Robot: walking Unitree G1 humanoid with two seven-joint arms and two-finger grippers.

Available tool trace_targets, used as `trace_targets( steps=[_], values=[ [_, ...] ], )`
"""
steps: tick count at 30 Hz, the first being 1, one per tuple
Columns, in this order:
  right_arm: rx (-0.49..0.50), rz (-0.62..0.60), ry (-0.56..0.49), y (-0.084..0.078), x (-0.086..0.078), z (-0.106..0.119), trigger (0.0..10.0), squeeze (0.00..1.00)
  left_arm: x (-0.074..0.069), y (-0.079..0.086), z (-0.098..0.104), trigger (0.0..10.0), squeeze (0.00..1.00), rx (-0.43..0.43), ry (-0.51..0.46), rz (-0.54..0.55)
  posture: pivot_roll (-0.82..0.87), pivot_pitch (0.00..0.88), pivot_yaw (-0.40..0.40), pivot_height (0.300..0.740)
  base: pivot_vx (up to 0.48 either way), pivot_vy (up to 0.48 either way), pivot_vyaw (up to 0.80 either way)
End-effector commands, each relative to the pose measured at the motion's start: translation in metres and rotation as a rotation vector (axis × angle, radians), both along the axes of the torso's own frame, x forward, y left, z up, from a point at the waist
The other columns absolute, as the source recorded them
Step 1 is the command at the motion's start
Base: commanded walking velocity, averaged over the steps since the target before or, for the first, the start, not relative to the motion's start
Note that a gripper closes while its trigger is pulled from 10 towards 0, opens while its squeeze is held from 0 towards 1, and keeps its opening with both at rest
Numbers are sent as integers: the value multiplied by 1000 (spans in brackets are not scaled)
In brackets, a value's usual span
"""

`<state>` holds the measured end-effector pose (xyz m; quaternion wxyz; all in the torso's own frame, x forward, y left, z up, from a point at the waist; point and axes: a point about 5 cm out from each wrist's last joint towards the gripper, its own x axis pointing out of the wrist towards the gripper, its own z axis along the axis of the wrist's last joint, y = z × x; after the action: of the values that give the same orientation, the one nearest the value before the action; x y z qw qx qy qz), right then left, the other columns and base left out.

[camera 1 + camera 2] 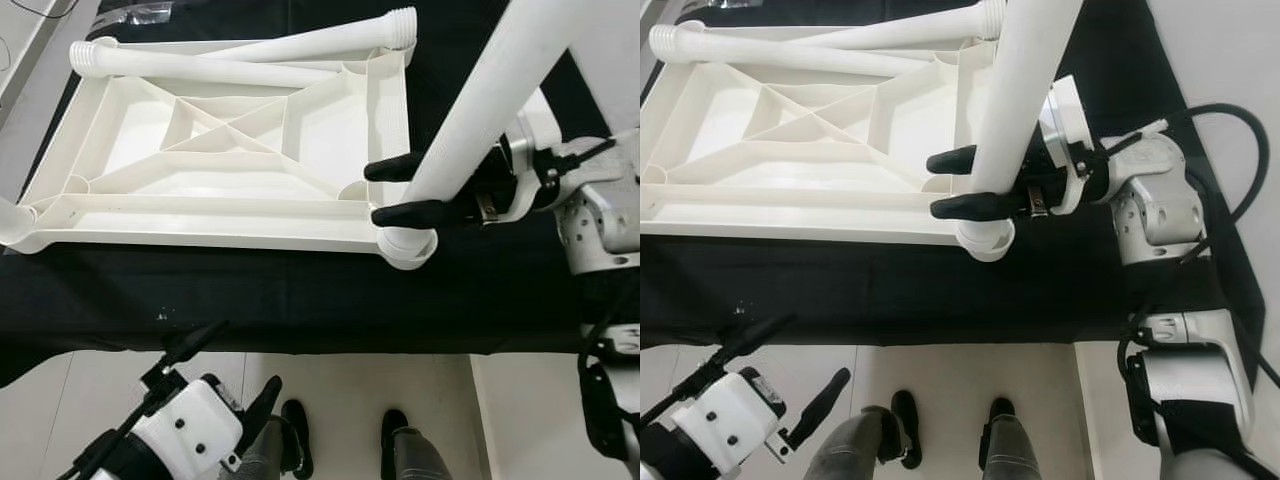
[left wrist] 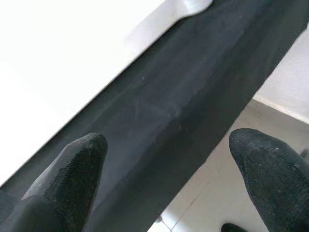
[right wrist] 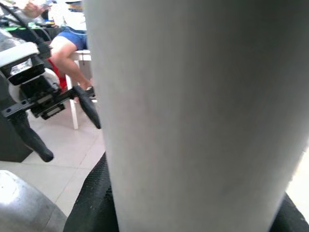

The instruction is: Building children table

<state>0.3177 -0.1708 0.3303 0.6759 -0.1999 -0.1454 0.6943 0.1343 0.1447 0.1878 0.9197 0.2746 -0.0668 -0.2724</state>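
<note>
A white plastic tabletop (image 1: 130, 235) lies upside down on a black cloth, its ribbed underside up. Two loose white legs (image 1: 200, 66) lie across its far edge. My right gripper (image 1: 400, 190) is shut on a third white leg (image 1: 480, 110), which stands upright in the near right corner socket (image 1: 408, 248). That leg (image 3: 193, 116) is close up in the right wrist view. My left gripper (image 1: 225, 365) is open, low in front of the table edge, with nothing between its fingers (image 2: 72, 164).
The black cloth (image 1: 300, 290) hangs over the table's near edge. Below it is a pale tiled floor (image 1: 350, 390) with a person's two feet. A person sits on a chair (image 3: 67, 43) in the background of the right wrist view.
</note>
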Motion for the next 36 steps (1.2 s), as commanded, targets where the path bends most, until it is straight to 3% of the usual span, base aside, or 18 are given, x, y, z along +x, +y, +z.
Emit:
trace_targets(
  steps=[1, 18, 29, 36],
  values=[
    [-47, -34, 61, -7, 5, -12, 10000, 0, -2, 2, -4, 10000, 0, 13, 19, 3, 103, 435, 98, 740, 0, 0, 0],
    [-87, -13, 152, -16, 5, -20, 10000, 0, -4, 4, -4, 10000, 0, 17, 7, -2, 98, 434, 98, 740, 0, 0, 0],
    [-59, -3, 144, 3, 17, -23, 10000, 0, -4, 3, -5, 10000, 0, 14, 0, -4, 84, 421, 87, 740, 0, 0, 0],
    [-88, -132, 81, 17, 24, -29, 10000, 0, -4, 2, -5, 10000, 0, 10, -10, -4, 71, 423, 76, 740, 0, 0, 0]
  ],
)
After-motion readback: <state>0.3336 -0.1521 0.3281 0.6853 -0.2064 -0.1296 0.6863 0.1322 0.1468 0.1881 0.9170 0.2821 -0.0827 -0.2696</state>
